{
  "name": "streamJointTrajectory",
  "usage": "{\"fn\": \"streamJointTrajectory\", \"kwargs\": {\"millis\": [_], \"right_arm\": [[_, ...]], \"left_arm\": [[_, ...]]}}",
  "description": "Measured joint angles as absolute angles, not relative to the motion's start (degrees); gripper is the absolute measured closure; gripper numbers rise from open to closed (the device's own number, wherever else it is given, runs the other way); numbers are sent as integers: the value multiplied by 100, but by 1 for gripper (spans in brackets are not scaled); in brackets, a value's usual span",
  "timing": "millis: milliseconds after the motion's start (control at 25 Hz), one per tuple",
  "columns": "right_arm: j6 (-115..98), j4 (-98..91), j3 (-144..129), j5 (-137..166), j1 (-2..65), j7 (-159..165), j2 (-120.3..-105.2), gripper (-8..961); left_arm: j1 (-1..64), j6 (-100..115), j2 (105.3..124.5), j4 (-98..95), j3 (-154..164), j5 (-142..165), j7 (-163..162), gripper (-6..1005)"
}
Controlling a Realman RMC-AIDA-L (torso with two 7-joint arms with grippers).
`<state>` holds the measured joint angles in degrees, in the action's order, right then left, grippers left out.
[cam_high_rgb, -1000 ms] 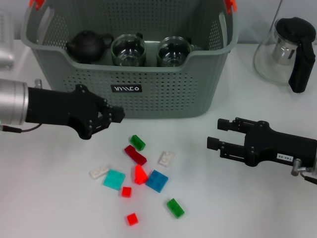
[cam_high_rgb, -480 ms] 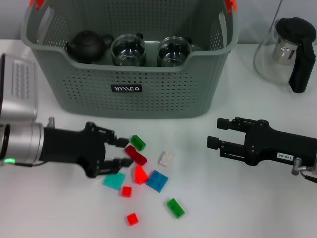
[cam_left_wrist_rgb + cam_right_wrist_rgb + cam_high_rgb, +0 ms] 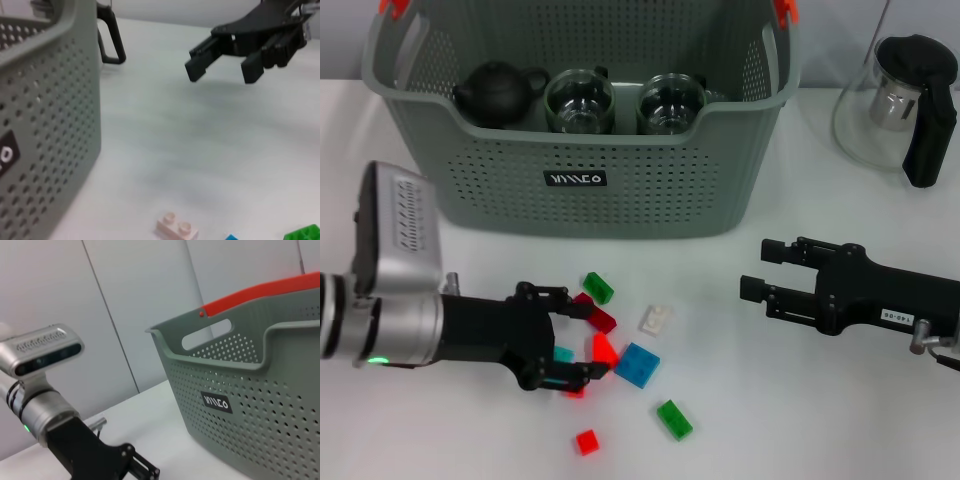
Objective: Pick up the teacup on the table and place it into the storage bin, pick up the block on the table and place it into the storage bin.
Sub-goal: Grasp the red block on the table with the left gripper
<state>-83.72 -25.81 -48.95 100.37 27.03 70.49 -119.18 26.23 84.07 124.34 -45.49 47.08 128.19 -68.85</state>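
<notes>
Table (image 3: 820, 400): white, blocks scattered before the bin (image 3: 580, 120).
Left pincer (image 3: 582, 340): I had it open around the red block (image 3: 603, 352).
Right pincer (image 3: 755, 270): open, empty, parked.
Next: I judged closing, then lifting.

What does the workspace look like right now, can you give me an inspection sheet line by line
Surface: white table, no spills seen.
Job's things: storage bin at the back holds a dark teapot and two glass teacups; loose blocks lie in front of it, red, green, blue, teal and white.
Clutter: glass teapot with black handle stands beside the bin on the right arm's side.
Grippers: left gripper open, low over the red blocks; right gripper open, hovering apart from the blocks, holding nothing.
Cables: short black cable at the right gripper's wrist.
Surroundings: pale wall panels behind the bin.
</notes>
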Motion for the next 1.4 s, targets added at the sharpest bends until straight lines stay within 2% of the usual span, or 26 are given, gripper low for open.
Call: {"fn": "streamJointTrajectory", "kwargs": {"millis": [960, 1240, 1400], "right_arm": [[-8305, -2584, -4904, 10037, 2648, 7049, -11918, 238], [-8305, -2584, -4907, 10037, 2645, 7049, -11918, 239], [-8305, -2584, -4908, 10037, 2648, 7049, -11918, 239]], "left_arm": [[2699, 7372, 12463, -3931, 5231, 12558, -6596, 251], [2753, 7420, 12429, -3955, 5227, 12422, -6780, 341], [2768, 7403, 12427, -3963, 5310, 12447, -6788, 437]]}}
